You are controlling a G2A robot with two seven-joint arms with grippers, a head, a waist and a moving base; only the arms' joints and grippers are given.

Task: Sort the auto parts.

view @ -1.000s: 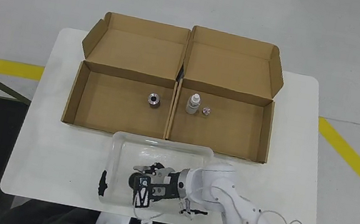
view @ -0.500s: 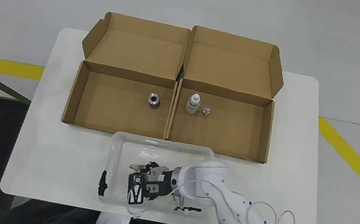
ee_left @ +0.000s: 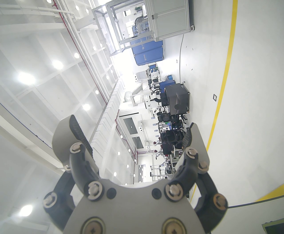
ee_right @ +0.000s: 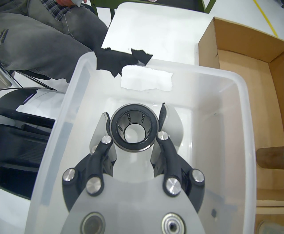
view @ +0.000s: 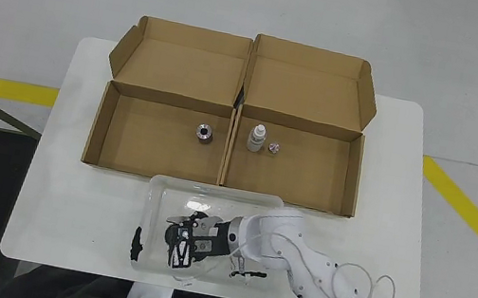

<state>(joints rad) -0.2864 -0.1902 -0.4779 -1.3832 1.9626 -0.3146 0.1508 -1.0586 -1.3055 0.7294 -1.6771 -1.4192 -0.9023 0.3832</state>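
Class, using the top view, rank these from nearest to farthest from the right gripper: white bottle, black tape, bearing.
1. The bearing, between the fingers of the right gripper.
2. The black tape, on the bin's rim.
3. The white bottle, in the right-hand box.

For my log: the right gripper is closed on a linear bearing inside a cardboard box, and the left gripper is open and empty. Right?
The container is wrong: the right wrist view shows the right gripper closed on the linear bearing inside the clear plastic bin, not a cardboard box; the left gripper is open and empty.
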